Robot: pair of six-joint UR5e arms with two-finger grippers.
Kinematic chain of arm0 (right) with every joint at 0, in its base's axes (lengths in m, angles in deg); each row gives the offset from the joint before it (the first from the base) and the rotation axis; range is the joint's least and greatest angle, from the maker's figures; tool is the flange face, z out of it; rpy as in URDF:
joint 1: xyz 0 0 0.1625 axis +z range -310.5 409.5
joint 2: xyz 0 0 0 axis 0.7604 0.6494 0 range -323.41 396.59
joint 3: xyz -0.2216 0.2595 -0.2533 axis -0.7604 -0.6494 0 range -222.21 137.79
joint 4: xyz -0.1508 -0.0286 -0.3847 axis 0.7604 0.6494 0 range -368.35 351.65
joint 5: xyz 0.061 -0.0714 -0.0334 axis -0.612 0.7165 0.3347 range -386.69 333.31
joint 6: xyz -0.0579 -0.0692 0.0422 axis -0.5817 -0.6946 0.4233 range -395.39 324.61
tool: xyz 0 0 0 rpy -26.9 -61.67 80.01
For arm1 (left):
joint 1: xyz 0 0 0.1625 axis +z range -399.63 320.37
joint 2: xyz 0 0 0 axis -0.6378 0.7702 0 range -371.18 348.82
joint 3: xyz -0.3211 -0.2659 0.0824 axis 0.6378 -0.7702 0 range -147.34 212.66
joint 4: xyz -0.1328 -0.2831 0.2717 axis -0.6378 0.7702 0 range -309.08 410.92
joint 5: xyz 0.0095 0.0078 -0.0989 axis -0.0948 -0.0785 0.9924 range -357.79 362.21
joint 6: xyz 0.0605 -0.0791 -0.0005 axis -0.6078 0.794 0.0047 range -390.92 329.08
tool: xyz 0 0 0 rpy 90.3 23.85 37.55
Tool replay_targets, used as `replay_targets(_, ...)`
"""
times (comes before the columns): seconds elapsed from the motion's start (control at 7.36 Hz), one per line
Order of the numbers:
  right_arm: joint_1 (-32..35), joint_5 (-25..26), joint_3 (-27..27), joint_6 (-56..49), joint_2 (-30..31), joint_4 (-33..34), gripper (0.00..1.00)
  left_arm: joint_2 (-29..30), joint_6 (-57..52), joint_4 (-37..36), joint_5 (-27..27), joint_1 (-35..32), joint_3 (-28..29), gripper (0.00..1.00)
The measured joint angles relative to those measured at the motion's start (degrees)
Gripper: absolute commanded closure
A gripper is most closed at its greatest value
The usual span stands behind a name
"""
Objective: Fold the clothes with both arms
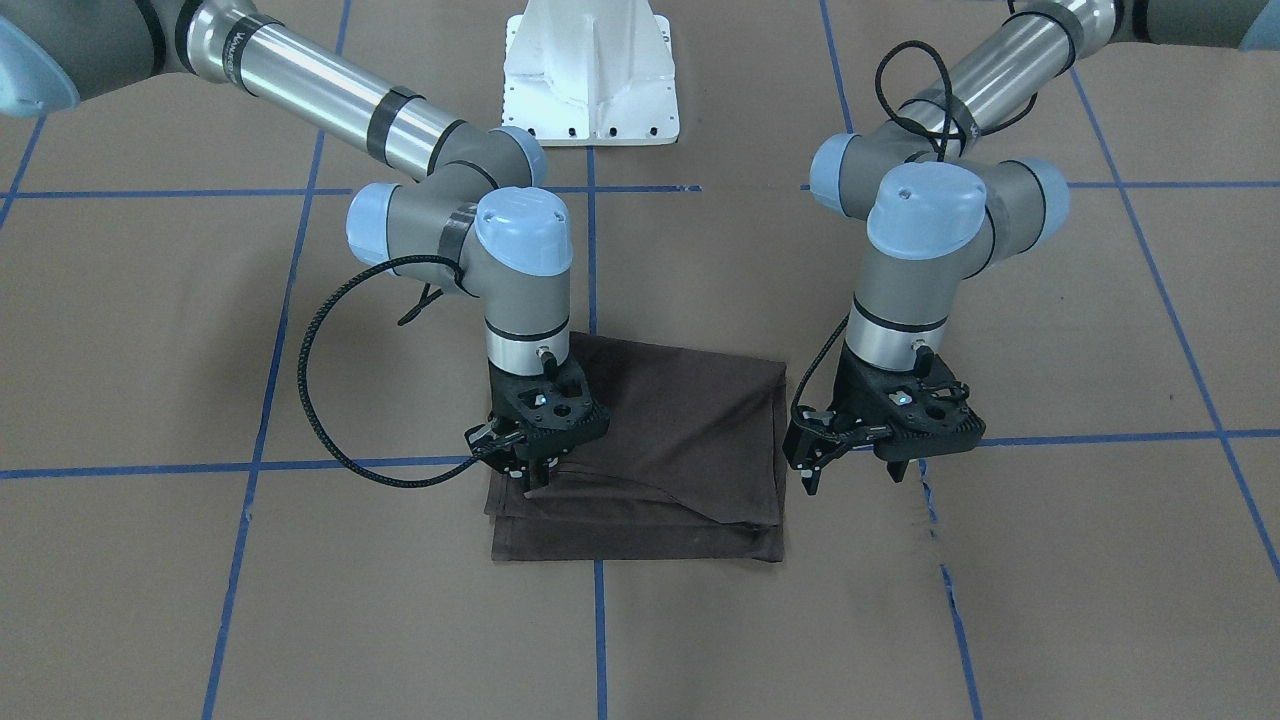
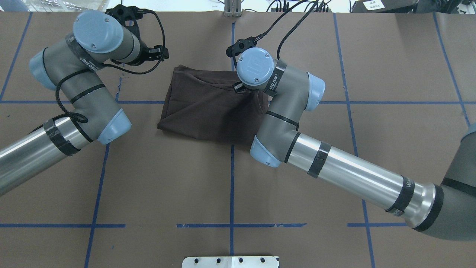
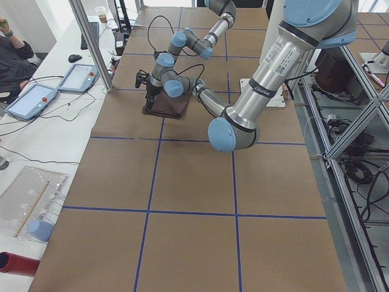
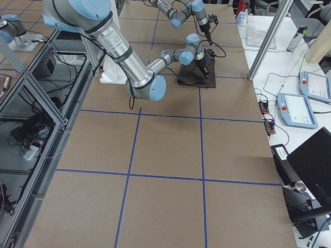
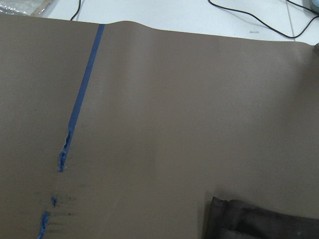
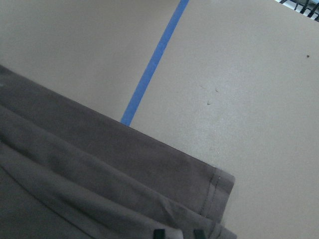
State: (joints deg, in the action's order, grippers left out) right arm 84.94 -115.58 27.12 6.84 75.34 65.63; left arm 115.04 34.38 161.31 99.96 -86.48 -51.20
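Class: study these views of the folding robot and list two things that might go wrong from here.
1. The right gripper is letting go of the shirt at one edge, while the left gripper hangs open beside it. A one-sided pull before it is fully clear may drag the stack and undo its folds.
2. The tape near the left gripper is torn. Fingers coming down there may snag it further.
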Motion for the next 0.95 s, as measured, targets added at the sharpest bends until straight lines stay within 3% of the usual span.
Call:
replay_targets(0.27,2.45,-3.72,0.01,-0.02,-0.44,0.1,0.0,-0.09,-0.28,0.21,1.33,-1.23,-0.04,0.0)
replay_targets(0.54,11.23,-19.5,2.43,-1.48,1.27,4.95,0.0,-1.65,-4.88,0.45,6.99,-5.52,-2.35,0.0)
replay_targets(0.68,16.47,-26.31,7.39,-5.28,4.43,11.68,0.0,-5.13,-9.52,0.21,10.02,-8.25,-5.78,0.0)
replay_targets(0.95,26.85,-33.21,21.21,-20.7,15.22,26.1,0.0,-13.84,-23.06,-0.49,17.4,-16.32,-11.17,0.0)
